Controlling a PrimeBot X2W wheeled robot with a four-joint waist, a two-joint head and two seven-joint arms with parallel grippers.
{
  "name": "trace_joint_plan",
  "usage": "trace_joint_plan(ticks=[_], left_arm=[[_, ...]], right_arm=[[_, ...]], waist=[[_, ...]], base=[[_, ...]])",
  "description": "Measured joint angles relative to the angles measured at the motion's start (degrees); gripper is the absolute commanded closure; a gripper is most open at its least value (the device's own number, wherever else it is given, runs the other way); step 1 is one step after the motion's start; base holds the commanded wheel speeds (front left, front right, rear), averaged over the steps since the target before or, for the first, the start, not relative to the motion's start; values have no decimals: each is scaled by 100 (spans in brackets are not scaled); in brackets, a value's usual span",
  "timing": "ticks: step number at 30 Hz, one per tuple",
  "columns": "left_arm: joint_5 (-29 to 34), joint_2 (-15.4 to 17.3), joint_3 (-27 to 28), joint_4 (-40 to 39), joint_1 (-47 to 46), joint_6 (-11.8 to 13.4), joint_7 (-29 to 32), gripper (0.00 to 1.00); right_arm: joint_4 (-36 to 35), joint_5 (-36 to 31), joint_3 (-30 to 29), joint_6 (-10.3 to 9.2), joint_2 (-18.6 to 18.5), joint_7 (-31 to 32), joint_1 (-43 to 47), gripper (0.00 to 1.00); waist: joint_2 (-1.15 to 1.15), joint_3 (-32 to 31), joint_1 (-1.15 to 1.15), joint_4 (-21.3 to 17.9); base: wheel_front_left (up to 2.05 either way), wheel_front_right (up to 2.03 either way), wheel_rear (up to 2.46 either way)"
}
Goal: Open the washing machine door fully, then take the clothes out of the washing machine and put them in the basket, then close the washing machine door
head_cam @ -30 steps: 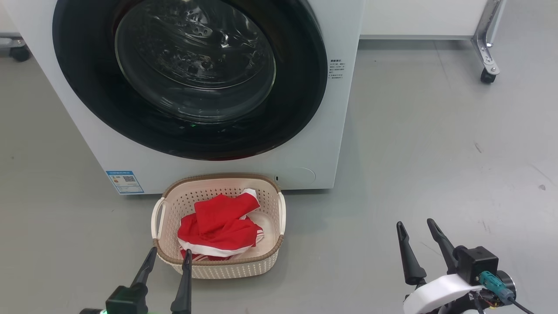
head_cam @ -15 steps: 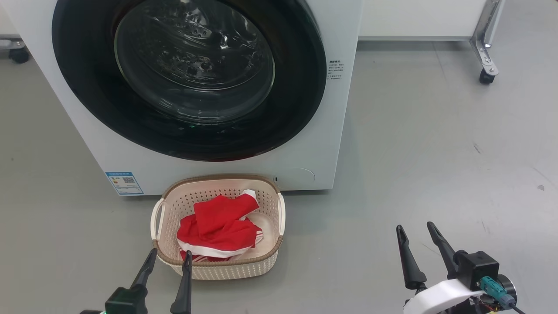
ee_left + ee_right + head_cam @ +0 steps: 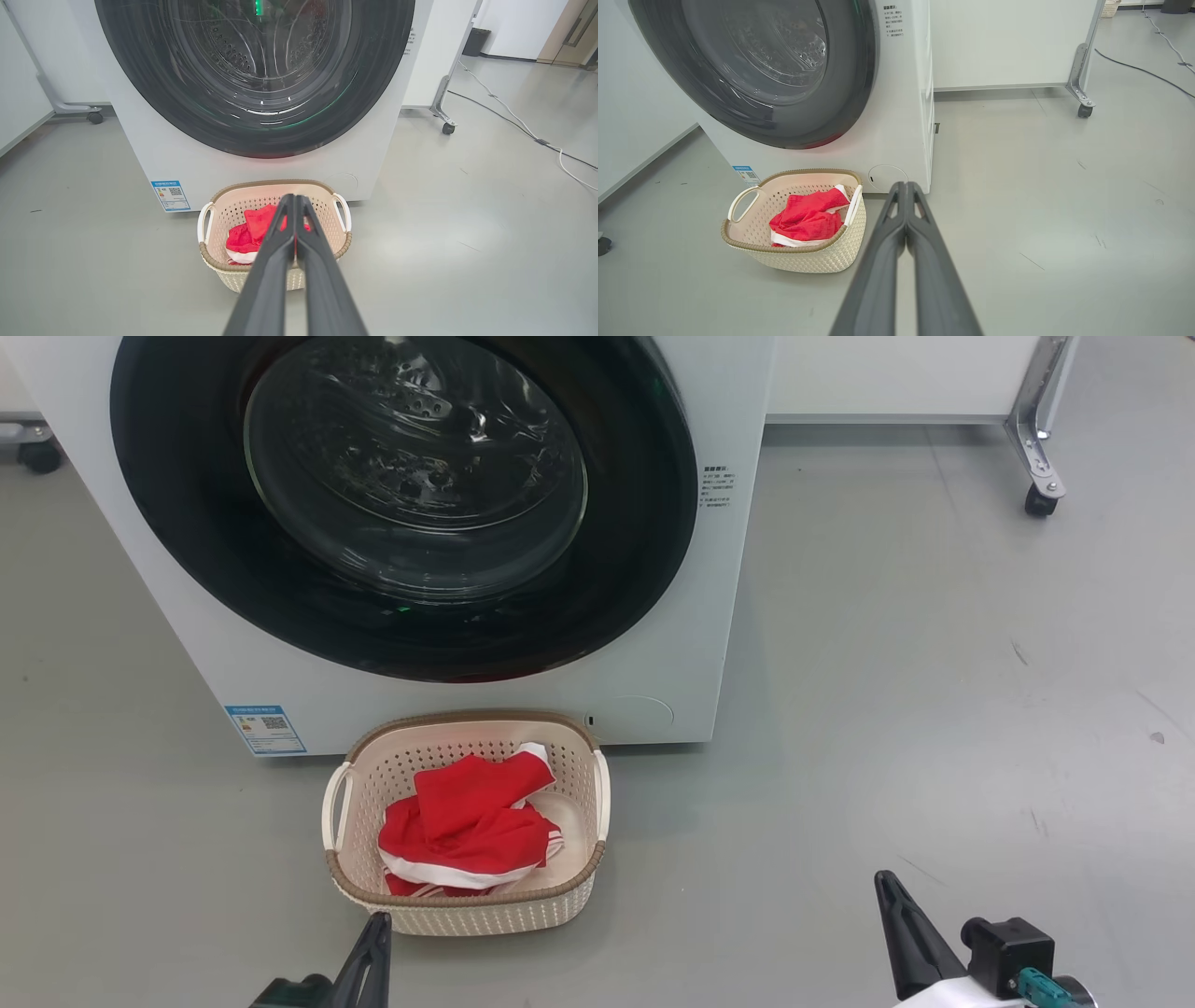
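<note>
Nearest, the two long dark fingers of the left gripper point(image 3: 377, 924) are pressed together on nothing, and they point toward the near rim of the basket. The right gripper point(image 3: 885, 882) sits well off to the right over the grey floor point(image 3: 934, 663), its fingers likewise closed and empty. Just beyond the left gripper, the small cream perforated plastic basket point(image 3: 485, 917), with a brown woven-look rim and two white side handles, stands on the floor close against the foot of the washing machine. The clothes point(image 3: 467, 821), crumpled red garments with white trim, lie piled inside it. Behind the basket rises the big white front-loading washing machine point(image 3: 672, 616). Its large round door point(image 3: 168, 541), a wide glossy black ring around a bulging clear glass window, sits flush against the front and looks closed. Through the glass the steel drum's dimpled wall shows, with no cloth that I can make out. So the task looks complete: the clothes are out and in the basket and the door is closed, with nothing left that these views show. As for writing, a small blue label point(image 3: 266, 728) low on the machine's front, near its left corner, carries a square code and lines of print too small to read. A short column of dark print point(image 3: 719, 487) on the white panel right of the door is also illegible, and no brand name can be read. Farthest back, a metal leg on a black caster point(image 3: 1038, 457) stands on the floor.
</note>
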Motion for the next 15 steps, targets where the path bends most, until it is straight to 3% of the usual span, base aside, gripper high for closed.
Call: trace_joint_plan(ticks=[15], left_arm=[[-1139, -8, 151, -45, 15, -118, 120, 100]], right_arm=[[-74, 1117, -178, 68, 13, 205, 3, 100]], waist=[[0, 11, 0, -13]], base=[[0, 0, 0]])
